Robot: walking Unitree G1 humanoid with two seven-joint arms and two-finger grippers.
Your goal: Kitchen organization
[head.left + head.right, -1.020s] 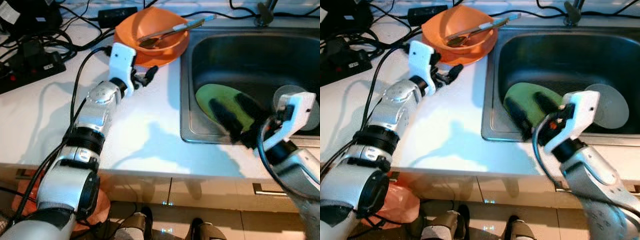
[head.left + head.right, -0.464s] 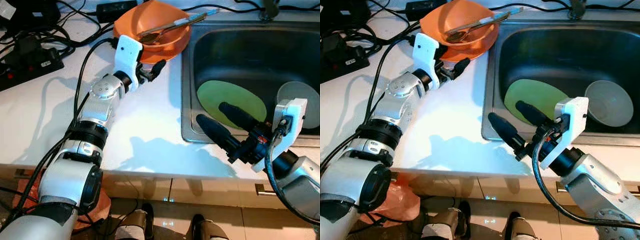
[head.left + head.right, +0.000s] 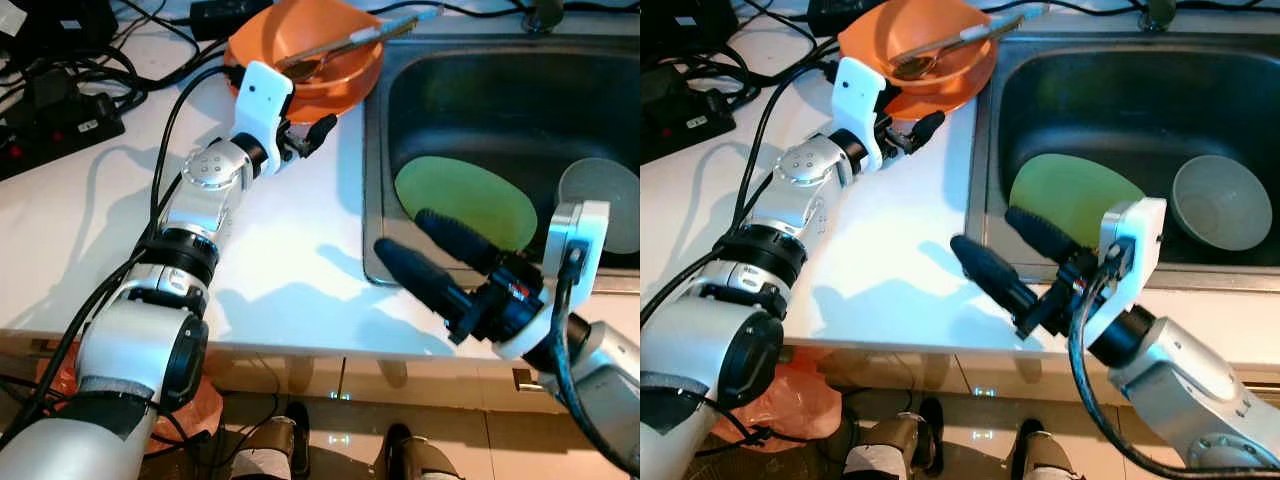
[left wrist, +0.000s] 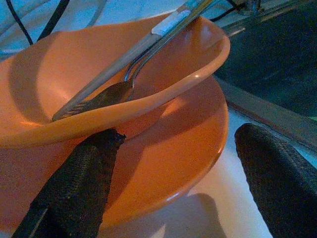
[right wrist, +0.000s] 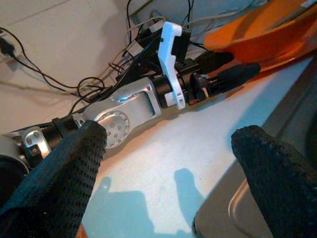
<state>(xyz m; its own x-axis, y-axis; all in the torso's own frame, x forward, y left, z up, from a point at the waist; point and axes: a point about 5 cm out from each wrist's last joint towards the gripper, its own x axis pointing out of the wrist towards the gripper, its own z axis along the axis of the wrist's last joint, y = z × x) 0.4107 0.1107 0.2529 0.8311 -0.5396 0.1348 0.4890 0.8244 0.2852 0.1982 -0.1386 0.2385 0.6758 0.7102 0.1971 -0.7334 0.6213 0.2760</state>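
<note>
The tidying looks like it has only just started. Nothing is picked up yet.

The left gripper (image 3: 308, 135) is at the far side of the counter (image 3: 280, 250), right beside the orange bowl (image 3: 310, 45). Its fingers are apart and hold nothing. One finger sits under the rim of the bowl, against the orange plate (image 4: 183, 148) that the bowl stands on. A fork (image 4: 106, 94) and some long sticks lean inside the bowl. My guess is that the bowl and plate get moved next, maybe to the sink.

The right gripper (image 3: 425, 250) hangs over the near edge of the sink (image 3: 375, 150). Its fingers are wide apart and empty too. In the sink lie a green plate (image 3: 465, 200) and, to its right, a grey bowl (image 3: 1220, 200). They may need washing or putting away.

The counter is white and smooth, with shadows of the arms on it. The sink is dark metal, set in on the right. At the far left lie black cables (image 3: 150, 60) and a power strip (image 3: 60, 125). Below the near edge are cupboard doors and the floor.
</note>
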